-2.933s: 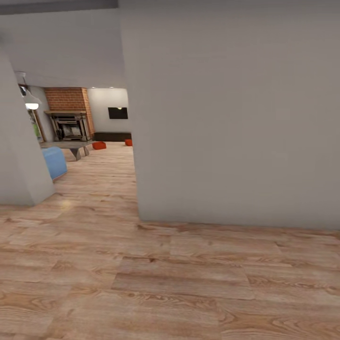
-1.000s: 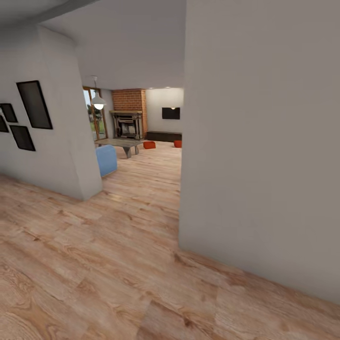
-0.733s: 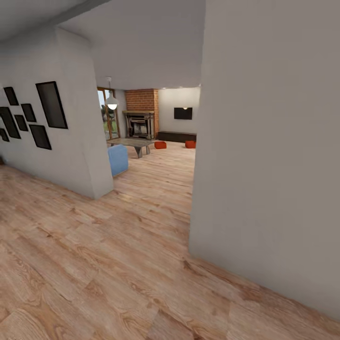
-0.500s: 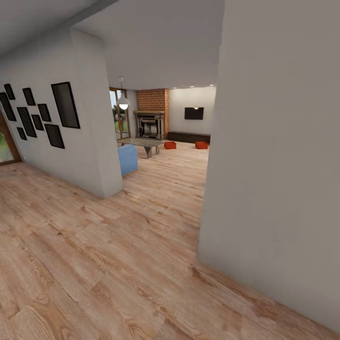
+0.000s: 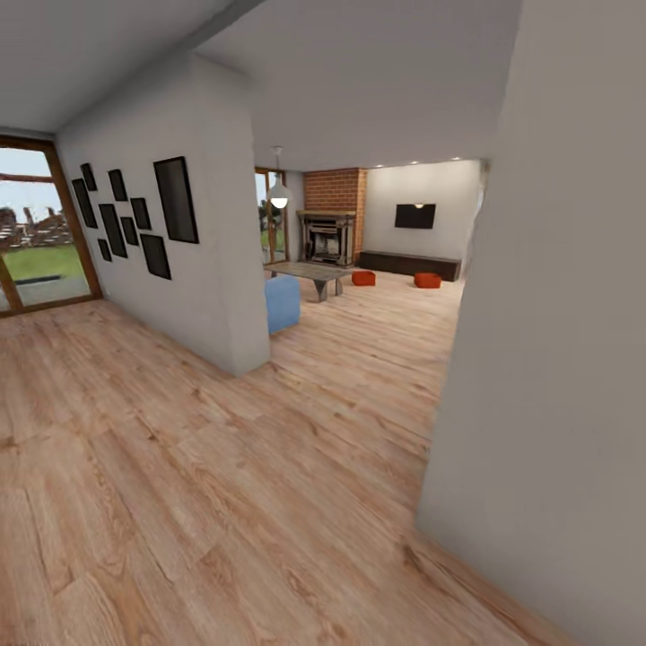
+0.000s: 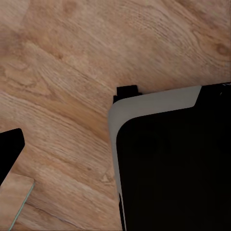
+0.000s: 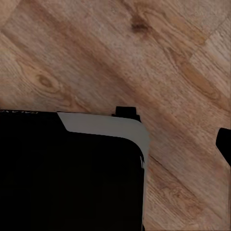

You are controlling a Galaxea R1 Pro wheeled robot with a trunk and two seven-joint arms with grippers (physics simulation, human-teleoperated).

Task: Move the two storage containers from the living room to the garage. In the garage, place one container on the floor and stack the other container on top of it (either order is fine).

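The two storage containers show small and far off in the head view, on the living room's wood-plank floor. One orange-red tub lies near the fireplace. The other tub lies to its right, in front of the long low dark cabinet under the black TV. Both wrist views look down on wood planks and the robot's black, grey-edged base. A single dark fingertip pokes in at the edge of each; how the jaws stand is not shown.
A pale wall corner stands close at the right. A partition wall hung with black frames stands at the left. Between them the plank floor leads toward a blue seat and a low grey table. A glass door is at the far left.
The camera has swung and moved on, so the whole picture shifted: the living room opening is wider and the glass door has come into sight. The tubs lie where they were.
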